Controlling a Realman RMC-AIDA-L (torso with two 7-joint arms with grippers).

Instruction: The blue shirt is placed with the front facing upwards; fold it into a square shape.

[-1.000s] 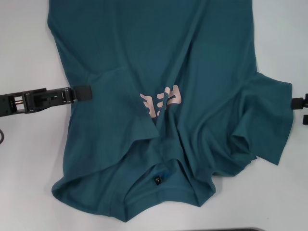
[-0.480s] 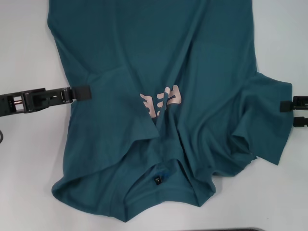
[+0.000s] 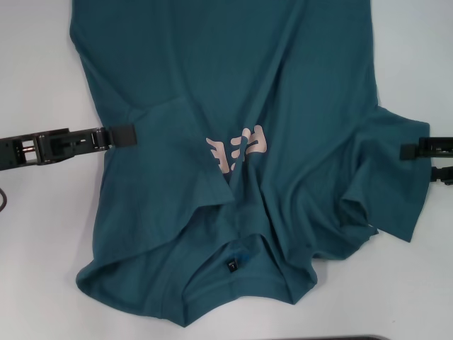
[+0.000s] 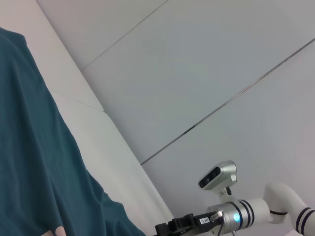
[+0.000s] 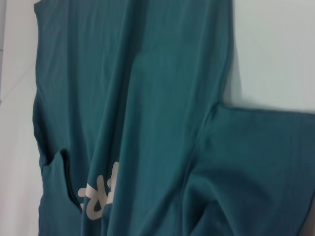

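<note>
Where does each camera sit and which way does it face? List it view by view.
Head view: above, looking down at the blue shirt on the table; left gripper and right gripper reach in from the sides.
Left wrist view: faces across the shirt's edge toward the wall, right arm beyond.
Right wrist view: looks onto the shirt; no fingers show.
All share the shirt.

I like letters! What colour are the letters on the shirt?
Pale pink lettering on the blue shirt, clearest in the head view.
</note>
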